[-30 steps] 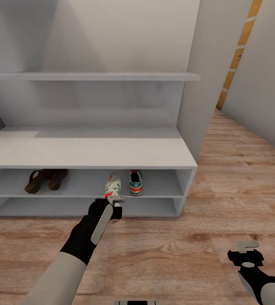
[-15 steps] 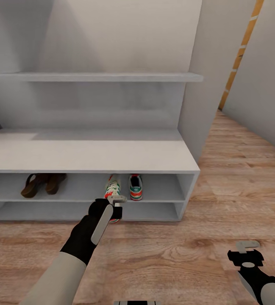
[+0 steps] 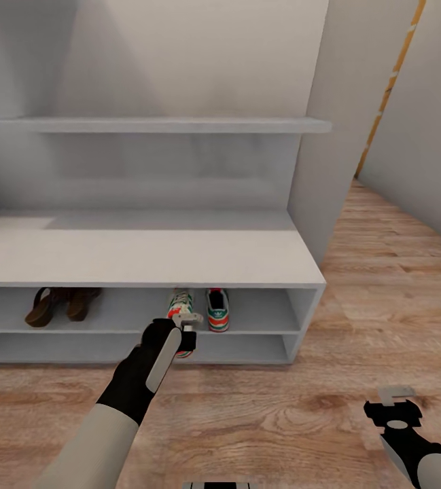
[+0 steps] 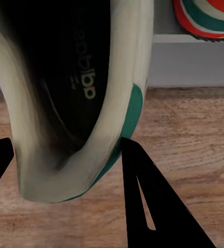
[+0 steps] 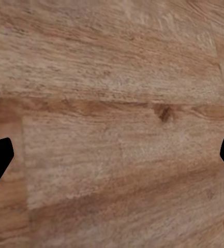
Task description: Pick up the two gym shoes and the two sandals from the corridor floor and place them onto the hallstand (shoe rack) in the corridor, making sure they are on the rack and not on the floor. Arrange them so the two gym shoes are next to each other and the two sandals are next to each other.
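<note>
Left gripper: its jaws are closed on the heel end of one gym shoe, held at the front edge of the hallstand's upper open shelf level; the dark fingers sit on either side of the heel in the left wrist view.
Held gym shoe: white with green stripes, toe pointing into the shelf, heel at the gripper; in the left wrist view its dark inside and cream rim hang over the floor planks.
Second gym shoe: stands on the same shelf level, just beside the held one on its right, heel patch facing out; its red and green heel shows in the left wrist view.
Two sandals: dark brown, side by side on the same shelf level, toward its left end, well apart from the gym shoes.
Hallstand: low white unit with a flat bench top, two open shelf levels below and a wall shelf above.
Right gripper: low over the corridor floor at the right, well apart from the hallstand; its jaws stand wide with only wood planks between the fingertips.
</note>
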`<state>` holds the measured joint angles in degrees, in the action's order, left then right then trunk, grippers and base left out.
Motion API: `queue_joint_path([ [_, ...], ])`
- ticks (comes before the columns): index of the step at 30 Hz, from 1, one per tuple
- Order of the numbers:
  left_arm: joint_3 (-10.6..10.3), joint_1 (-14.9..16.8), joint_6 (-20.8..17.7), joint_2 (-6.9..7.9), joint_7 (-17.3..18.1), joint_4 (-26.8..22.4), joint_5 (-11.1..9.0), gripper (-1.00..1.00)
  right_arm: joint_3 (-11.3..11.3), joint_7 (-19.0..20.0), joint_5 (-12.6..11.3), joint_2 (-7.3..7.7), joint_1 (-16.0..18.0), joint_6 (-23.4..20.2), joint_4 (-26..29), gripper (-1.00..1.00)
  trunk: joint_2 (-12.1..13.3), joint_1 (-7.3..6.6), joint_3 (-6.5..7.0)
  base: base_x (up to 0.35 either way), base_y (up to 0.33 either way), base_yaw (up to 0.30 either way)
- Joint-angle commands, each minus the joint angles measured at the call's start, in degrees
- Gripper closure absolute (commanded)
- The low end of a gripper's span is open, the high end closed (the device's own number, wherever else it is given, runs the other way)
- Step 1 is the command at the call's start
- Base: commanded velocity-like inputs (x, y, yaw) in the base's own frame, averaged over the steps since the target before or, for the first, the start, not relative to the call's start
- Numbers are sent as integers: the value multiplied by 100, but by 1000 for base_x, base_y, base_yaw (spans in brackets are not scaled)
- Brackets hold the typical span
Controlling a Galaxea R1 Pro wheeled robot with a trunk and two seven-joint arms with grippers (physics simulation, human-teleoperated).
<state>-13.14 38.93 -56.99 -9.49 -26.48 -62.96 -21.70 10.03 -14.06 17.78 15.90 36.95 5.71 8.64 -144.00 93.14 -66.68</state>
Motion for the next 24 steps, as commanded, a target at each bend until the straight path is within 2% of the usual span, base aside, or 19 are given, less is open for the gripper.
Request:
queue_joint_path([
  [1, 0, 0, -5, 0, 11, 0, 17, 100, -1, 0, 0, -2, -1, 0, 0, -100, 0, 0, 0, 143, 0, 0],
  [24, 4, 0, -5, 0, 11, 3, 8, 100, -1, 0, 3, -8, -1, 0, -2, -100, 0, 0, 0, 78, 0, 0],
])
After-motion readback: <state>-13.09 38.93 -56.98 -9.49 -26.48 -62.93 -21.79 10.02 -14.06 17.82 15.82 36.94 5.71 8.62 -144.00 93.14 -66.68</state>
